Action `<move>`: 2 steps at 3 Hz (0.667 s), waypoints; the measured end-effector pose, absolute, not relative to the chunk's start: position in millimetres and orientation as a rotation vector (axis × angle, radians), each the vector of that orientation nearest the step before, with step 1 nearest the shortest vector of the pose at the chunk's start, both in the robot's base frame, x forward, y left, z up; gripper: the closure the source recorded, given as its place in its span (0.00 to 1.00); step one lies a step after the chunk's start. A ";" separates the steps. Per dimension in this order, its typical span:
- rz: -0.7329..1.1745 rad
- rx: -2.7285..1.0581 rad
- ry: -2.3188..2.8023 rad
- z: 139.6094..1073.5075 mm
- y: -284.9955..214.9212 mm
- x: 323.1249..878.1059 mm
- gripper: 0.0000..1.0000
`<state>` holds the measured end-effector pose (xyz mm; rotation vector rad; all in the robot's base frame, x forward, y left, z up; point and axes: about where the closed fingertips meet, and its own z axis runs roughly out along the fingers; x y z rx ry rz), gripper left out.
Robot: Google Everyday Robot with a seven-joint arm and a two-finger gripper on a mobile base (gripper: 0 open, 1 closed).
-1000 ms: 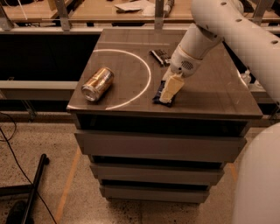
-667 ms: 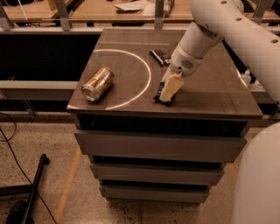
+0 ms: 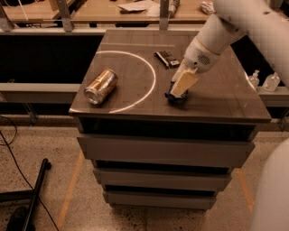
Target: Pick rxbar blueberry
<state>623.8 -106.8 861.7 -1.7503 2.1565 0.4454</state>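
The dark, shiny worktop [image 3: 216, 101] holds one gold can [image 3: 101, 86] on its side near the left edge. It also holds one small black bar [image 3: 166, 58] near the back edge and one blue bar [image 3: 176, 97] near the front edge, right of the middle. The one pincer [image 3: 182, 85] points down onto the blue bar, and it is shut; there is open room by the right edge, and below are drawers [image 3: 165, 153] and a speckled floor [image 3: 58, 149].

My gripper [image 3: 179, 90] hangs low over the right front of a dark-topped drawer cabinet [image 3: 216, 106] with grey drawer fronts [image 3: 162, 151]. Below lies speckled floor [image 3: 49, 153] striped with orange tape [image 3: 69, 189]. A wooden bench [image 3: 95, 12] runs behind, warmly lit.
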 end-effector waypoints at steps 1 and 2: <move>0.433 -1.671 2.101 899.5 -127.0 624.2 1.00; 0.442 -1.602 2.059 919.9 -139.2 624.5 1.00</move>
